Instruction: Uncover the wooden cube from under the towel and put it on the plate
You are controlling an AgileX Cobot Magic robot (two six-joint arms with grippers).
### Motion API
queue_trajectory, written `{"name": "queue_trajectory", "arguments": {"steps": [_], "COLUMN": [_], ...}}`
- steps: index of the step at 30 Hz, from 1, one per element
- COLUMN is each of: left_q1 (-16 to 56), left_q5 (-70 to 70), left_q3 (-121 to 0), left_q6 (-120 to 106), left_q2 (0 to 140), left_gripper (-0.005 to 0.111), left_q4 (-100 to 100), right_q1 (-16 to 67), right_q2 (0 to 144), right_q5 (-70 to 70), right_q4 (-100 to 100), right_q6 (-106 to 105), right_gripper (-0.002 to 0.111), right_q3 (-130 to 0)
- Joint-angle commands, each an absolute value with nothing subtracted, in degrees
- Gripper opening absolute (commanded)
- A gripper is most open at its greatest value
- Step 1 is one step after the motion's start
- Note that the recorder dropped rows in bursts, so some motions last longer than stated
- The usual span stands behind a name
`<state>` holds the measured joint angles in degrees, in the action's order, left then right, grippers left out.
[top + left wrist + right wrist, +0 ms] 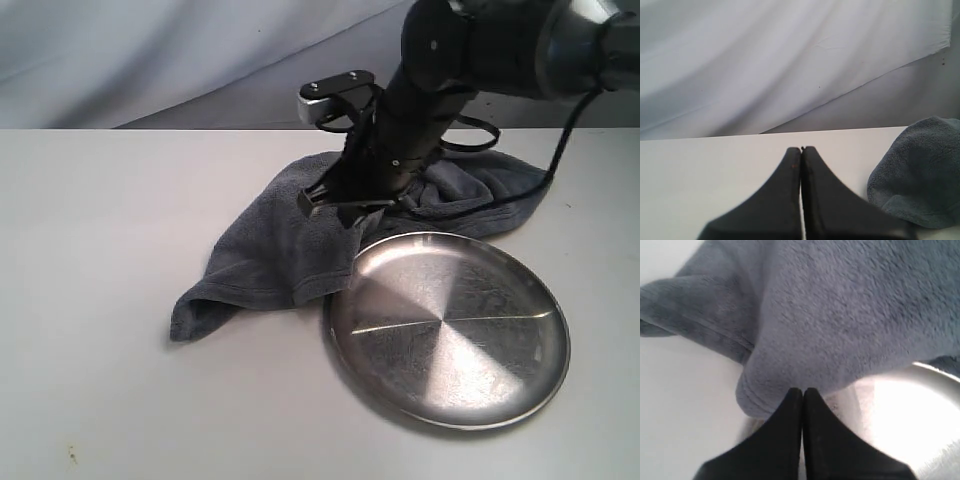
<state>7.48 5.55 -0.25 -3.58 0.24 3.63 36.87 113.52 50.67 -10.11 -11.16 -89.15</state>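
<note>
Cube isn't visible in any view. Judging by the bulk of the towel (265,250), it's prob. under the raised hump near the middle/back, but that's a guess.

Right gripper (802,390) is moving above the towel. Its jaws are pressed together. The wrist view shows no hem caught between them. Left gripper (801,149) is also closed, holding nothing, parked over bare table (100,250) w/ only a corner of the towel at the edge of its view.

Risks from here:
- With no cloth pinched, a lift brings up nothing and the cube stays covered.
- The hem lies against or slightly over the plate rim, so a drag toward the plate could drape cloth over the dish and block the drop spot.
- The plate is light-looking, shiny metal. A snagged hem or a bump from the gripper could slide or tip it.
- A fast pull could roll the cube along w/ the cloth, maybe toward the back of the table, where reach looks awkward.
- Fluffy pile may slip out of a shallow pinch partway up and re-cover the cube.
</note>
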Motion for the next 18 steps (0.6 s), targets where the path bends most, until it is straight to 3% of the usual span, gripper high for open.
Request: {"name": "queue_trajectory", "arguments": {"steps": [1,11,18], "left_q1": [7.4,7.4,7.4], "left_q5": [4.9,4.9,4.9], "left_q3": [0.0,0.0,0.0], "left_q6": [-3.4,-3.4,-3.4], "left_q2": [0.0,0.0,0.0], "left_gripper": [0.000,0.000,0.000], "left_q4": [3.8,3.8,3.8], "right_q1": [32.9,22.1,21.1], "right_q2": [111.8,110.4,110.4], "right_q5": [45.3,40.8,30.3], "right_q4": [-9.2,-9.4,-10.2], "right_q6": [-10.4,-10.0,-9.4], "right_gripper": [0.000,0.000,0.000], "right_q3": [-83.5,-82.7,-82.7]}}
